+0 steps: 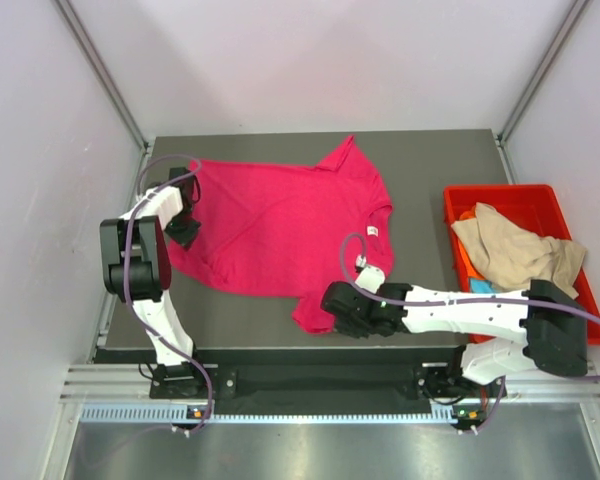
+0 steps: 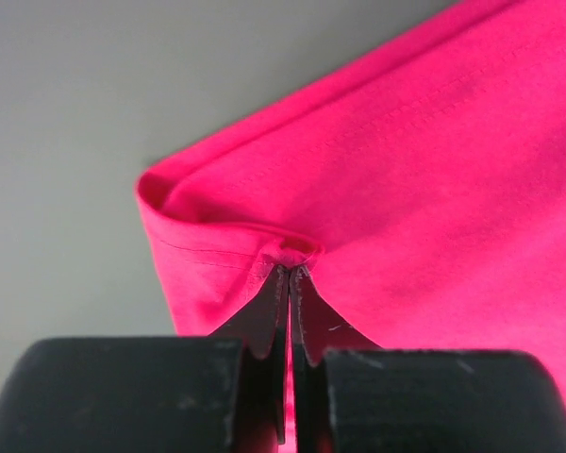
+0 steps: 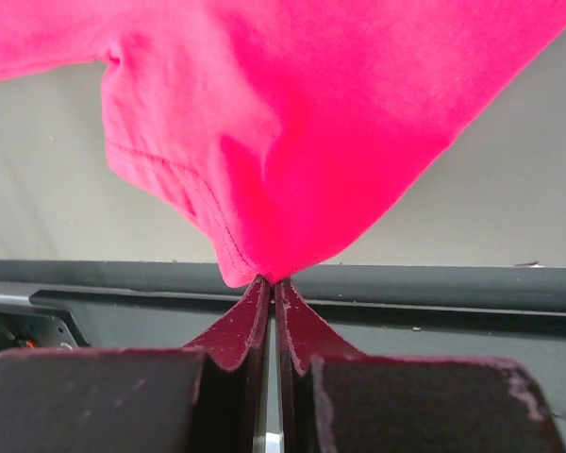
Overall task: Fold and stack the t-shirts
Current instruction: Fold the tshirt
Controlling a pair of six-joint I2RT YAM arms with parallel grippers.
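A magenta-pink t-shirt [image 1: 280, 225] lies spread on the dark table [image 1: 420, 160], neck toward the right. My left gripper [image 1: 185, 232] is shut on a pinch of its left edge; the left wrist view shows the fabric [image 2: 424, 170] bunched at the tips of my left gripper [image 2: 291, 269]. My right gripper [image 1: 332, 318] is shut on the shirt's near corner, and in the right wrist view that corner of pink cloth [image 3: 302, 123] hangs lifted from the gripper [image 3: 272, 279]. A tan-beige t-shirt [image 1: 515, 250] lies crumpled in the red bin, over orange [image 1: 464, 216] and turquoise [image 1: 482, 287] cloth.
The red plastic bin [image 1: 500, 194] stands at the table's right edge, just beyond my right arm. Grey walls close in the table on three sides. The table's front edge [image 3: 453, 283] runs just under the right gripper.
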